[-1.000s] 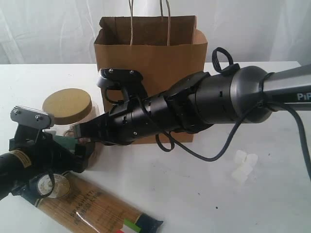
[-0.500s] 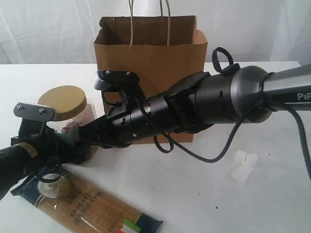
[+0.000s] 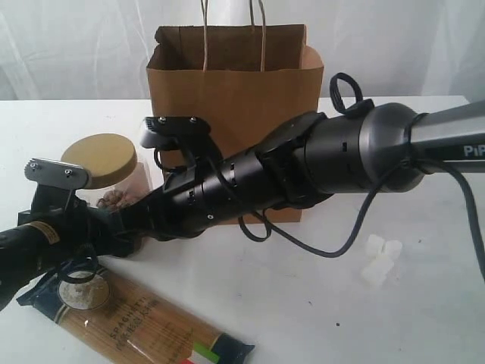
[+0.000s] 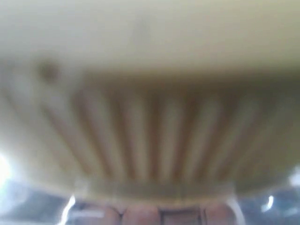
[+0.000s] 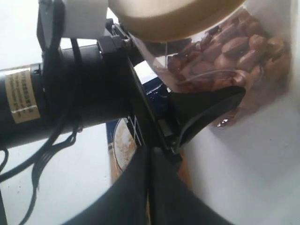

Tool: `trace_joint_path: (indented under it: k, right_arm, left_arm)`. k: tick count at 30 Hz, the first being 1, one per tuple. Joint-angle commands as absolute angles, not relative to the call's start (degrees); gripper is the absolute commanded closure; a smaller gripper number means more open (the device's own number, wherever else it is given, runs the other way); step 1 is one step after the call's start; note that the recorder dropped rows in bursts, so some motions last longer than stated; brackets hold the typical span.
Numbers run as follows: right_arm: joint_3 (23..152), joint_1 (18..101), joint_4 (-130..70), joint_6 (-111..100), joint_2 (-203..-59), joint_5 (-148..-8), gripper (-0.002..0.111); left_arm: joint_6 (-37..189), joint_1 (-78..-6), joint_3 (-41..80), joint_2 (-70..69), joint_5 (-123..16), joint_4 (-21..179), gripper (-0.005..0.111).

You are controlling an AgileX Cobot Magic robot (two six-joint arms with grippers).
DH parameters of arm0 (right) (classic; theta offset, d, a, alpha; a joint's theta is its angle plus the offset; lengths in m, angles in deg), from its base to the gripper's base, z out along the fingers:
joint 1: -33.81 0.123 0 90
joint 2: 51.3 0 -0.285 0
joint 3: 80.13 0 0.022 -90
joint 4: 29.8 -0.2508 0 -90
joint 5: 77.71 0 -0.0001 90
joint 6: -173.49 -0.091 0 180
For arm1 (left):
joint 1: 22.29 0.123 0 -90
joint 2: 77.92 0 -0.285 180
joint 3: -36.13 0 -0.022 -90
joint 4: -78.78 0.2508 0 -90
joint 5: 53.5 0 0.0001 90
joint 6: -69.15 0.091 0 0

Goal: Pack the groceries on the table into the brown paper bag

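Closest to the camera, the spaghetti packet (image 3: 132,327) lies flat at the front left of the table (image 3: 303,303). It runs diagonally, flag-stripe end toward the middle and dark blue end tucked under the left arm (image 3: 30,246).

Just behind that, the left claw (image 3: 120,218) is up against the nut jar (image 3: 114,193), which stands upright on the table with its tan lid (image 3: 100,156) on. From the right wrist cam you can see one black finger (image 5: 208,110) of it lying along the clear wall over the nuts. The other finger is hidden, so I honestly can't tell if it's clamping the jar or just spread wide around it. The left wrist cam is no help, just a blurry close-up of the ribbed lid edge.

The right arm (image 3: 341,159) reaches clear across the middle to the same spot. The right claw (image 5: 151,159) is pinched fully closed with nothing in it, tip just beside the jar.

Off to the right, a few flat white patches show on the table top, well apart from everything else. Furthest back, the brown paper bag (image 3: 227,83) stands upright and open at the top, handles (image 3: 261,34) up, right behind the right arm.
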State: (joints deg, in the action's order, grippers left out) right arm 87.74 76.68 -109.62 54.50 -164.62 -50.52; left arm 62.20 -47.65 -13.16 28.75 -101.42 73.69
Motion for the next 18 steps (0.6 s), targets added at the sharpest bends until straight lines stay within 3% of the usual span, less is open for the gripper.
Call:
trace_joint_path:
  k: [1,9,15,18]
  right_arm:
    - [88.07,76.62,-105.40,54.94,-163.94,-50.72,0.108]
    - [88.07,76.62,-95.78,49.88,-163.69,-51.12,0.108]
    - [88.07,76.62,-73.02,33.44,-163.69,-48.81,0.108]
    - [88.07,76.62,-70.89,30.83,-163.09,-47.09,0.108]
  left_arm:
    - [63.35,-47.67,-13.38,28.57,-98.43,73.11,0.107]
    - [63.35,-47.67,-13.38,27.07,-98.75,73.25,0.107]
    - [65.92,-47.67,-13.38,21.64,-96.01,73.25,0.107]
    - [69.61,-47.67,-13.38,19.43,-96.28,73.12,0.107]
